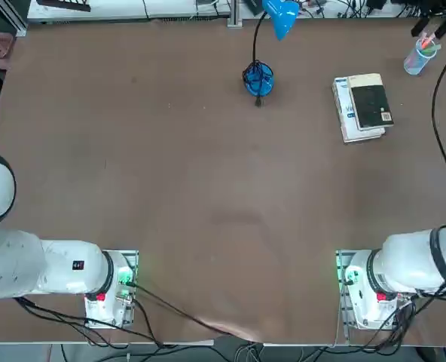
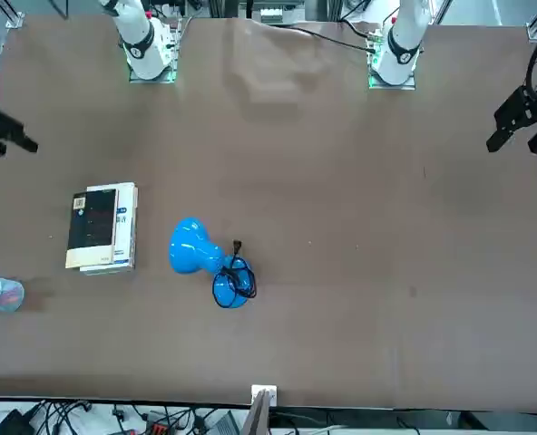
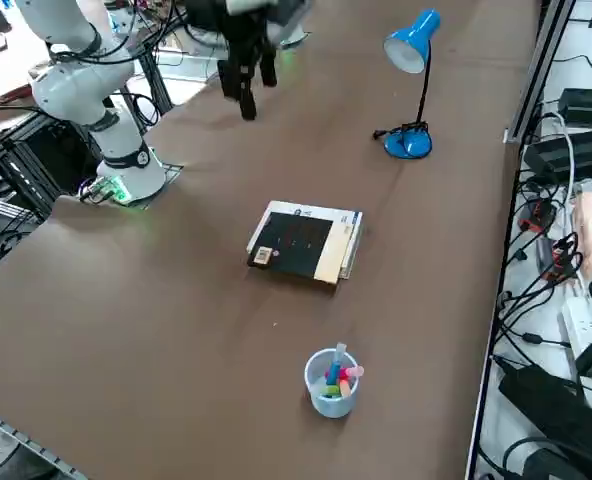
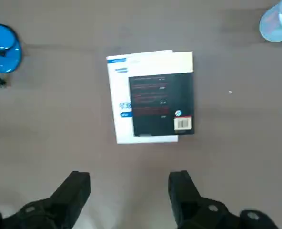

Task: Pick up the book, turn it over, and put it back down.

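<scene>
The book [image 4: 161, 105] lies flat, black cover up with its white barcode label showing, on top of a larger white book [image 4: 121, 98] with blue lettering. The pair sits on the table [image 1: 208, 188] toward the far right corner from the robot's side. The right gripper [image 4: 129, 183] hangs in the air well above the table, apart from the stack, its two fingers [image 4: 76, 183] spread wide and holding nothing. In the front view it shows at the left edge as a dark claw [image 2: 5, 134]. A blue desk lamp [image 1: 259, 78] stands near the far edge at mid-table, well apart from the books. A clear cup [image 3: 332, 382] of coloured pens stands near the right-hand far corner, beyond the stack.
</scene>
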Robot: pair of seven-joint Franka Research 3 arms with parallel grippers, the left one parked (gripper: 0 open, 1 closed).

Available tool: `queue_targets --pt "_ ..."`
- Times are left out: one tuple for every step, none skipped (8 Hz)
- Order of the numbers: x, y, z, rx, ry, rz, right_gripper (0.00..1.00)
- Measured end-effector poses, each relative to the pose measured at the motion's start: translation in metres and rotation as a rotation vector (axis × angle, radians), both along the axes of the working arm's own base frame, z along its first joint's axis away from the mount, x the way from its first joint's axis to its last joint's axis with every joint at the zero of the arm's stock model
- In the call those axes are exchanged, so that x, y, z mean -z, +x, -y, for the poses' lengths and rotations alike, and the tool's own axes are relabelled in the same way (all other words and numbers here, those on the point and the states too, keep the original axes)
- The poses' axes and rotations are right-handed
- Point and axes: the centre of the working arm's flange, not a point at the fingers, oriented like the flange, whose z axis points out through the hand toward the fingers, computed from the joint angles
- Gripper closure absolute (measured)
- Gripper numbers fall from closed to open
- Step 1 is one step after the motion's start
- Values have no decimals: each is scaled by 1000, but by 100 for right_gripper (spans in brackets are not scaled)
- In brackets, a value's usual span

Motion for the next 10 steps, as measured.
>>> queue_targets --pt "30 8 28 18 50 -5 0" --pt "58 12 54 29 105 -6 0" --pt "83 12 76 34 172 0 0" --pt "109 9 99 44 255 14 0" --pt "136 4 124 61 338 32 0" --pt "164 -2 145 79 400 44 0" --pt "189 -7 161 103 456 55 0" --pt "212 -12 174 121 512 74 0" --pt "238 -17 185 136 571 96 0" --pt "266 -23 195 162 640 123 1"
